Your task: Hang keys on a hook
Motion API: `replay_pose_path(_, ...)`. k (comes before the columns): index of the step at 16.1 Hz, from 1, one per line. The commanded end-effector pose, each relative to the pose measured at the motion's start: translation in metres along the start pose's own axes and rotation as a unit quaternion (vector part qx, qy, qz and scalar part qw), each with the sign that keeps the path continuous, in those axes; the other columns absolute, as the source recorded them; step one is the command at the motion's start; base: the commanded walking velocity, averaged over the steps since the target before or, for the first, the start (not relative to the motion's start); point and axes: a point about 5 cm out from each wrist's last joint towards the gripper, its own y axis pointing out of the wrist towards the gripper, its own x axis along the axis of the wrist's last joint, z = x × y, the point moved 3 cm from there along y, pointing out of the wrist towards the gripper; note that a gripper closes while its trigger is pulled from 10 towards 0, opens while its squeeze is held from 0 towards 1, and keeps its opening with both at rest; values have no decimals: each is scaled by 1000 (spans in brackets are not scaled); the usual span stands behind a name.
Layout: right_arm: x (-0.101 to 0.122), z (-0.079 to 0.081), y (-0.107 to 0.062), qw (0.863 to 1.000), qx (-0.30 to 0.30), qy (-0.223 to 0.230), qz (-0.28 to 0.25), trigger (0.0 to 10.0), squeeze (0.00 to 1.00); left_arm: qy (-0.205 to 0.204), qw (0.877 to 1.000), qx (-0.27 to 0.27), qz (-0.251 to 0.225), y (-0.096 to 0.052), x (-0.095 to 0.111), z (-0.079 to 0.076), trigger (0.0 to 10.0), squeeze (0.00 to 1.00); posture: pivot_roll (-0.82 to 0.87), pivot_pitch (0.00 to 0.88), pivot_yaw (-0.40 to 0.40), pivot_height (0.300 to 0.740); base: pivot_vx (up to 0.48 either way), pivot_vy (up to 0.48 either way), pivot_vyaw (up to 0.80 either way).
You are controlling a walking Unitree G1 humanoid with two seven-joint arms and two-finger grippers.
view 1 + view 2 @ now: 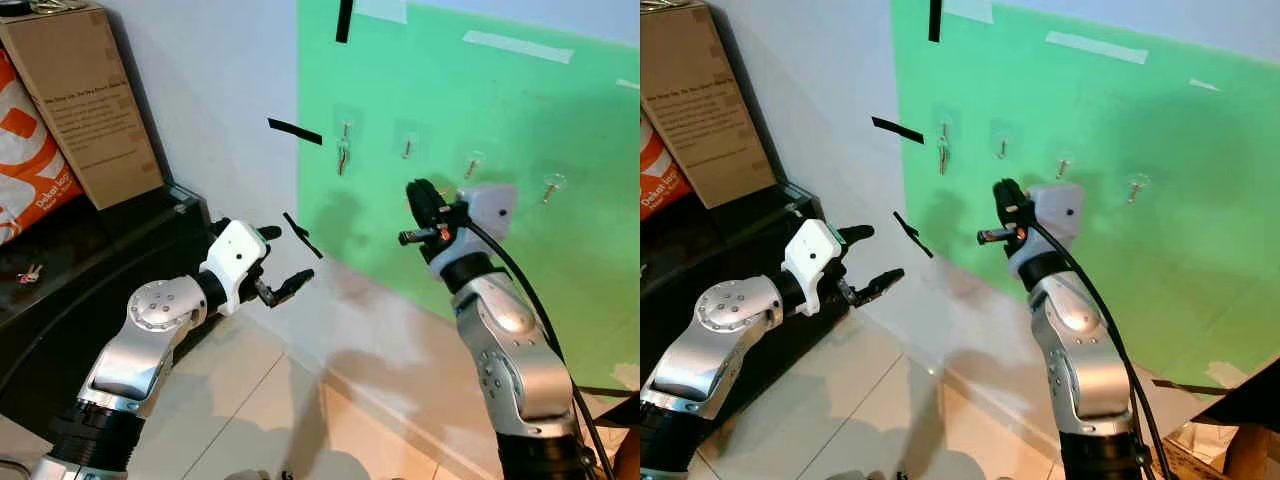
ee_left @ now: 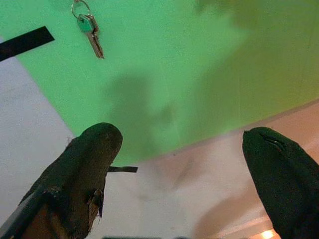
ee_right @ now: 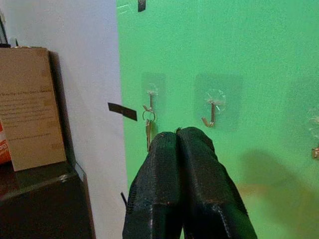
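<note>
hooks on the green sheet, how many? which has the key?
4, in a row on the green sheet: first hook at the robot's left holds the key; second hook, third hook and fourth hook are bare. None seems hidden.

The left arm is reaching forward and low, elbow bent, its white wrist turned inward. The left gripper (image 1: 282, 262) is holding its two black fingers (image 2: 89, 164) spread wide apart with nothing between them. The right arm is standing raised, forearm upright, with the right gripper (image 1: 420, 200) pointing forward, its fingers (image 3: 167, 184) pressed together and gripping nothing.
</note>
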Motion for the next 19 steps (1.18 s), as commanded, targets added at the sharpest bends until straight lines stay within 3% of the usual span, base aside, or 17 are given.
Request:
replay_pose_path(1,2,5,6,1000,10,4,-6,10000,0,3,1000,-7,-1,-1,3,1,10000,0,8,0,-1,740,0,0,0)
replay_pose_path(13,17,12,53,999,37,29,-22,10000,0,-8,1000,-11,-9,-5,6,0,10000,0,36,0,-25,740,0,0,0)
replay_pose_path(19,16,12,51,998,35,51,-30,10000,0,-15,1000,4,-11,-8,6,1,10000,0,37,0,-20,740,0,0,0)
